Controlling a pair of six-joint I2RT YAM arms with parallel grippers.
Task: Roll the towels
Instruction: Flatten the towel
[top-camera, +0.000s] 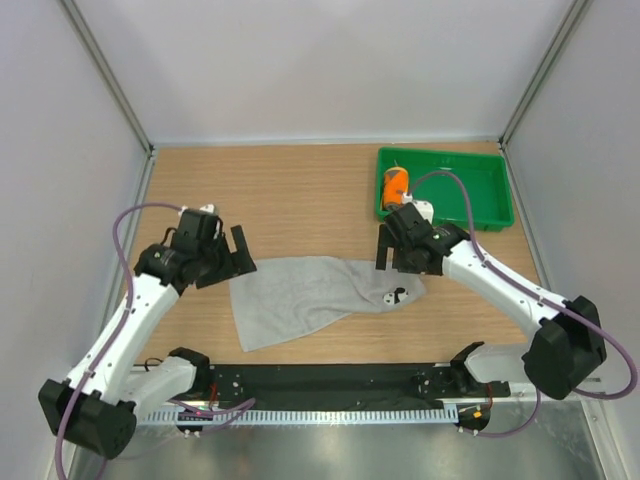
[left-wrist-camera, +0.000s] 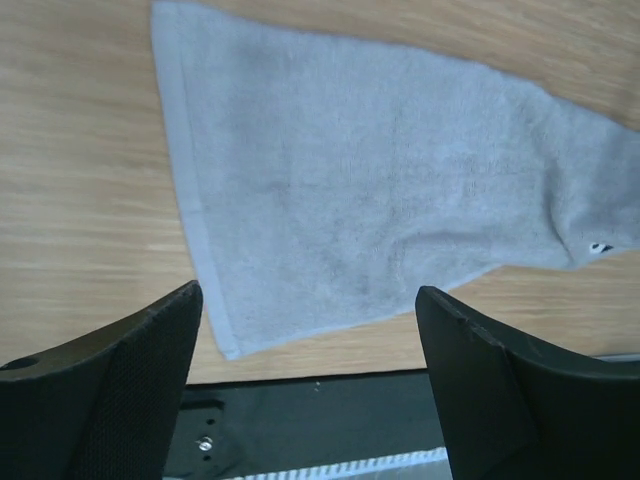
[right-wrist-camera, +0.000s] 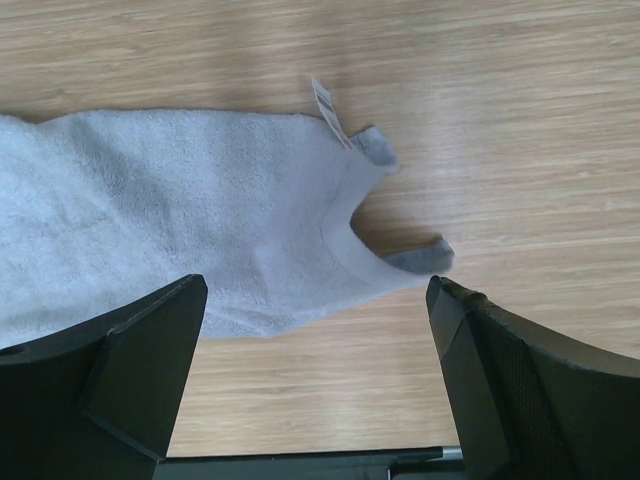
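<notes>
The light grey towel (top-camera: 310, 295) lies spread and rumpled on the wooden table between the arms; it also shows in the left wrist view (left-wrist-camera: 390, 190) and in the right wrist view (right-wrist-camera: 200, 220), where its right end is bunched with a white tag. The orange towel (top-camera: 396, 183) sits rolled in the green tray (top-camera: 480, 200). My left gripper (top-camera: 232, 262) is open and empty above the grey towel's left end. My right gripper (top-camera: 392, 262) is open and empty above its right end.
The green tray stands at the back right of the table. A black base rail (top-camera: 330, 385) runs along the near edge. White walls and metal posts enclose the table.
</notes>
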